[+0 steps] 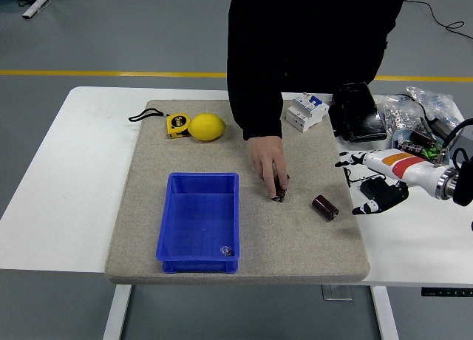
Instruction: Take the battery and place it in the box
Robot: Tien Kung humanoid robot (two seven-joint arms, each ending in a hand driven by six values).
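Observation:
A dark cylindrical battery [324, 207] lies on its side on the grey mat, right of the blue box [171, 229]. My right hand [367, 186], on a white forearm with an orange stripe, hovers at the mat's right edge just right of that battery. Its fingers are spread and hold nothing. A person's hand [267, 161] reaches down from the far side and presses a second small dark cylinder [279, 195] onto the mat between the box and the battery. A small dark item [225, 250] lies in the box's near right corner.
At the mat's back lie a yellow lemon [208, 127] and a yellow tape measure [177, 124]. A white circuit breaker [306, 111], a black case [357, 112] and bags of parts [417, 107] stand at the back right. The person's dark torso fills the top centre.

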